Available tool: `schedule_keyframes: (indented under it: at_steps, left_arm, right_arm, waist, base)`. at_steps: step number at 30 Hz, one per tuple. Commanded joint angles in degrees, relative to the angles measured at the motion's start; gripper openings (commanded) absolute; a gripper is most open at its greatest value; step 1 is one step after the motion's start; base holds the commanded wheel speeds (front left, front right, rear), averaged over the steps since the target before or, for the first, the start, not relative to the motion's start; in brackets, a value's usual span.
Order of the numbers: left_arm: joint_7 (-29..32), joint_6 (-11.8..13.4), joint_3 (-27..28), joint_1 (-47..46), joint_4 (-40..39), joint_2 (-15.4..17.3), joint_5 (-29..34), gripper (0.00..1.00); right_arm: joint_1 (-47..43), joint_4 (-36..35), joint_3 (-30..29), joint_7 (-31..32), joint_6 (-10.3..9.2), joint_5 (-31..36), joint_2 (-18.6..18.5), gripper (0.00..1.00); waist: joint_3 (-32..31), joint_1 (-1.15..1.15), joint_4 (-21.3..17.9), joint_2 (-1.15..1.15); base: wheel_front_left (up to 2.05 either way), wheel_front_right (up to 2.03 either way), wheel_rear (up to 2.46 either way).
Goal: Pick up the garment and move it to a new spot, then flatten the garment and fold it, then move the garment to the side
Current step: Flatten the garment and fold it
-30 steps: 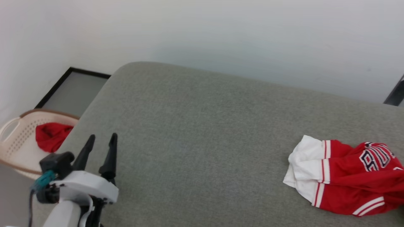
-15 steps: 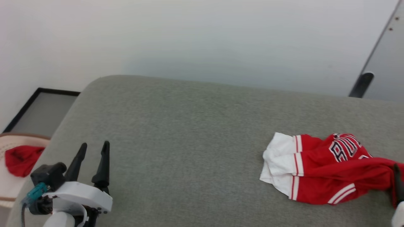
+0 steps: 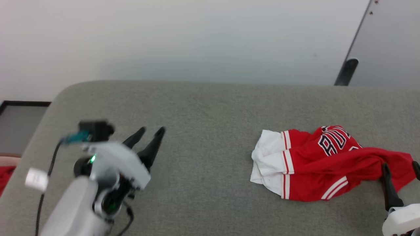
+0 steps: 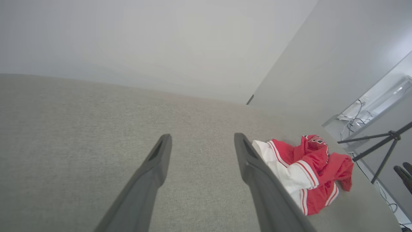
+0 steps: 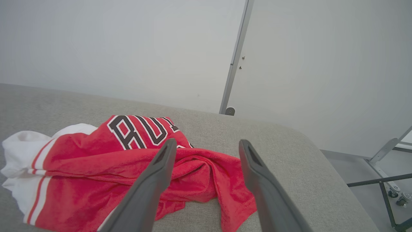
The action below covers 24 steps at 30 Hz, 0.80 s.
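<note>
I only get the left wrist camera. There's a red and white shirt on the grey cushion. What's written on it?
Observer: The right wrist view shows black letters with white edges on the shirt. They start "RU"; the rest is folded away.
Operator: Is the right claw holding it?
Observer: No. The right gripper is open, poised over the shirt's bunched red end.
Operator: Is anything else red?
Observer: Yes. A bit of red cloth shows at the head view's left edge, off the cushion.
</note>
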<state>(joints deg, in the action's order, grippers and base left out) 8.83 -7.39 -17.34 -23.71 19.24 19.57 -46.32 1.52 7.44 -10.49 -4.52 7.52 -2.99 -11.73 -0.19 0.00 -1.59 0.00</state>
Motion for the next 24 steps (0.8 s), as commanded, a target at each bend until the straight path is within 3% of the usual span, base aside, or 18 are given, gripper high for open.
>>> schedule_keyframes:
  at_steps: [1, 6, 13, 19, 24]
  left_arm:
    - [3.47, -0.15, -0.57, -2.02, 0.31, -0.12, -1.48, 1.0]
    - [16.86, 0.85, -4.47, -10.13, 1.29, -1.22, -4.02, 1.0]
    - [31.35, 4.9, -7.91, -16.76, 1.54, -2.88, -6.4, 1.0]
    - [40.04, 9.02, -10.48, -18.44, 1.04, -3.71, -7.14, 1.0]
    - [42.94, 11.6, -11.29, -19.27, 1.3, -4.92, -7.55, 1.0]
  right_arm:
    - [0.57, -0.26, 0.26, 0.07, -0.06, 0.02, 0.49, 1.0]
    - [1.91, -0.24, 0.81, 0.27, -0.06, 0.26, 1.35, 1.0]
    - [3.56, 1.0, 2.34, -0.88, -0.06, 0.39, 2.99, 1.0]
    - [3.76, 2.89, 2.98, -2.16, -0.06, -0.47, 3.73, 1.0]
    - [4.0, 3.73, 3.59, -2.72, -0.06, -0.91, 4.13, 1.0]
  waist:
    - [1.33, 0.0, -1.33, 0.0]
    - [3.42, 0.0, -3.56, 0.0]
    - [6.12, 0.0, -8.92, 0.0]
    - [7.47, 0.0, -12.92, 0.0]
    - [8.61, 0.0, -14.3, 0.0]
  base:
    - [0.0, 0.0, 0.0]
    - [0.0, 0.0, 0.0]
    - [0.0, 0.0, 0.0]
    - [0.0, 0.0, 0.0]
    - [0.0, 0.0, 0.0]
